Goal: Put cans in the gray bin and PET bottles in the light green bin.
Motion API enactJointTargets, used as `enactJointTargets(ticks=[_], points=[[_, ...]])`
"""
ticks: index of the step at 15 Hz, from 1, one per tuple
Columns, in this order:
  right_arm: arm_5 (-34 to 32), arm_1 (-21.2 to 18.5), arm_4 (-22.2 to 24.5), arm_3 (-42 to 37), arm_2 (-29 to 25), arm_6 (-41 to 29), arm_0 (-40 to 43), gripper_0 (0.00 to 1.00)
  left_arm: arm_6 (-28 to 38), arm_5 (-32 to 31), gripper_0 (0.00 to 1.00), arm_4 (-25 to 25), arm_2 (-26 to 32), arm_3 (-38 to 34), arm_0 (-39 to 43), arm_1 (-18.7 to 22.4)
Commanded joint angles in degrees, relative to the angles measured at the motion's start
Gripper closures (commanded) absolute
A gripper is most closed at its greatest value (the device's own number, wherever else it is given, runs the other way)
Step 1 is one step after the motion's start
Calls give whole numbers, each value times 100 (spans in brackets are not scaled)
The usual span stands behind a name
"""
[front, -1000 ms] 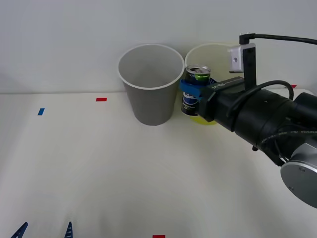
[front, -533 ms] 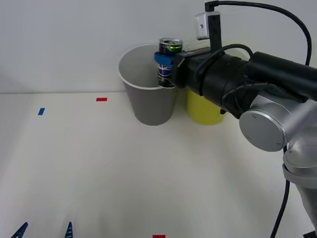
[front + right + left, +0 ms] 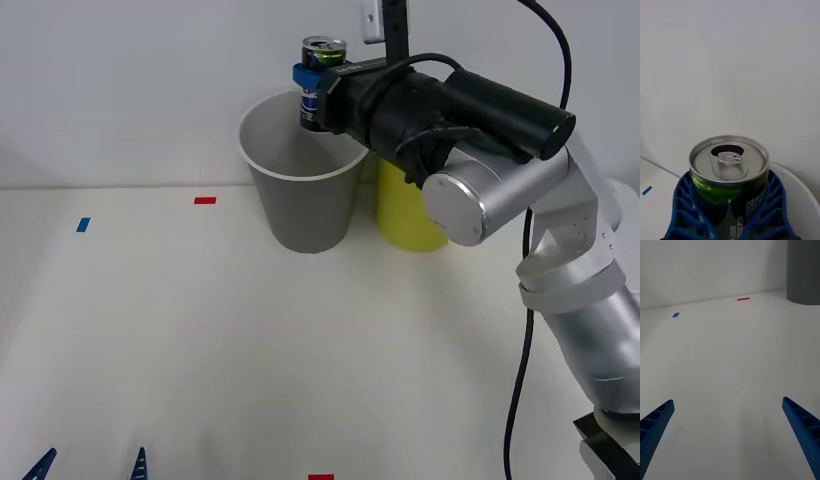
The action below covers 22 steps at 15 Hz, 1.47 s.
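Moved: since a second ago the right arm swung the can up and across, from in front of the light green bin to above the gray bin, toward the bin's 2 o'clock rim side.
Right end effector: clenched on the can, blue ribbed fingers wrapped round both sides of the body, can upright with the pull tab facing up.
Can: hanging in the air over the gray bin's mouth, not inside yet, looks a bit off-center toward the rim nearest the green bin.
Bins: side by side at the surface's 12 o'clock edge, gray one at 9 o'clock of the green one, touching or nearly so, can't tell which.
Left end effector: parked low at the 7 o'clock corner of the surface, fingers spread wide apart, holding nothing.
Step in hand: dropping the can, I'd say.
How to do it well: nudge a little further over the middle of the opening before letting go, so it doesn't clip the white rim and bounce out or tip the bin. Lowering a touch first wouldn't hurt.
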Motion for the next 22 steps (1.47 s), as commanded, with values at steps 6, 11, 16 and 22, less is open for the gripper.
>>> enactJointTargets(ticks=[6, 11, 16, 22], points=[[-839, 146, 199, 1291, 381, -37, -612, 100, 0, 0, 0, 0, 0, 0, 0, 0], [-1226, 216, 243, 1827, 390, 16, -814, 100, 0, 0, 0, 0, 0, 0, 0, 0], [-1331, 190, 463, 1836, 390, 16, -805, 36, 0, 0, 0, 0, 0, 0, 0, 0], [-1419, 427, 445, 1827, 408, 24, -691, 9, 0, 0, 0, 0, 0, 0, 0, 0]])
